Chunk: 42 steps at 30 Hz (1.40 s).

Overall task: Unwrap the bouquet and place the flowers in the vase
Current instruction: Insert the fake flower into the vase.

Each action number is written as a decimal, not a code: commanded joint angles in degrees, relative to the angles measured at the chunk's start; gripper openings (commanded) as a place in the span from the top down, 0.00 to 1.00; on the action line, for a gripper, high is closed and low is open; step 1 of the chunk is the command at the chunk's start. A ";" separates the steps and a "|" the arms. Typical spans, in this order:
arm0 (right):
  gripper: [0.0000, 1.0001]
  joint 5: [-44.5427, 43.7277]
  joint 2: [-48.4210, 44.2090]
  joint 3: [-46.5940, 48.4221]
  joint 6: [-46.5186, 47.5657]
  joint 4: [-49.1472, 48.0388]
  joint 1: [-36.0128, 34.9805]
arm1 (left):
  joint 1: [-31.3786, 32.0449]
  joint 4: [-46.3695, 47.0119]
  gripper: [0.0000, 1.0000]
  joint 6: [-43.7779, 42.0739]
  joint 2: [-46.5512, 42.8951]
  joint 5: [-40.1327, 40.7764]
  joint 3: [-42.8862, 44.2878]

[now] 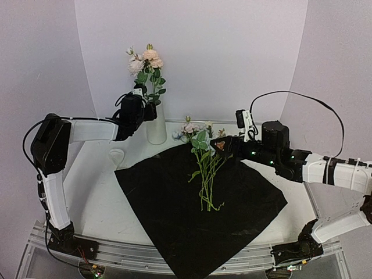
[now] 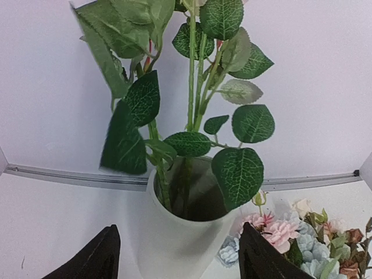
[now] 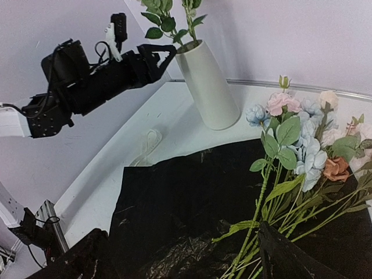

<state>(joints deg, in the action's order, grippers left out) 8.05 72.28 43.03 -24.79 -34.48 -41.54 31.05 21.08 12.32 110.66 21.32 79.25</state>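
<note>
Top external view: the white vase (image 1: 156, 127) stands on the table (image 1: 93, 192) at about 11 o'clock. Several leafy stems of the flowers (image 1: 149, 63) are already upright in its mouth, with pink and peach blooms at the top. The left gripper (image 1: 152, 110) sits at 9 o'clock of the vase's neck, level with the rim.

Seen from the left wrist, its two dark fingers (image 2: 96, 256) are spread apart with the vase between them. A sliver of gap shows on each side, so it grips nothing.

The black wrapping sheet (image 1: 180, 209) lies flat and open across the table's middle, one corner hanging over the near edge at 6 o'clock. On it lie the remaining flowers (image 1: 204, 168), with stem ends toward 6 o'clock and heads toward 12 o'clock, just beside the vase's base at its 3 o'clock.

The right gripper (image 1: 221, 145) hangs at 3 o'clock of these blooms, close above the leaves. In the right wrist view its fingers (image 3: 293, 256) stand wide apart over the sheet. Green stems run between them, and none is pinched.

A pale ribbon loop (image 1: 117, 156) rests on the bare table at 9 o'clock of the sheet.
</note>
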 commanded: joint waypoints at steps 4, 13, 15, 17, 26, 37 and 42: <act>0.11 -2.52 3.44 1.64 -3.65 -0.51 -0.03 | -0.20 1.98 0.26 5.35 -9.05 -7.97 -6.97; 0.12 -5.28 9.32 3.17 -7.62 1.46 -0.03 | -0.11 1.59 0.20 12.15 -16.05 -15.77 -15.02; 0.12 -7.88 11.45 5.10 -8.66 5.43 -0.04 | -0.11 1.51 0.16 14.06 -16.77 -17.92 -16.83; 0.13 -11.54 14.17 7.96 -10.19 10.47 -0.03 | -0.11 1.42 0.10 15.84 -17.01 -20.05 -18.34; 0.19 -12.80 24.64 16.61 -13.23 19.99 -0.03 | 0.80 0.77 0.05 24.44 -14.33 -28.72 -22.95; 0.42 -15.32 28.50 18.14 -17.83 22.09 0.07 | 6.28 -0.43 0.06 25.43 -9.71 -29.28 -22.57; 0.55 -16.41 29.20 17.77 -20.09 23.04 0.44 | 8.43 -0.96 0.06 24.69 -7.60 -29.58 -20.92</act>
<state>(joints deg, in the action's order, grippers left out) -5.97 100.36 59.18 -42.22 -14.05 -41.51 38.23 19.81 37.35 101.63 -7.48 56.12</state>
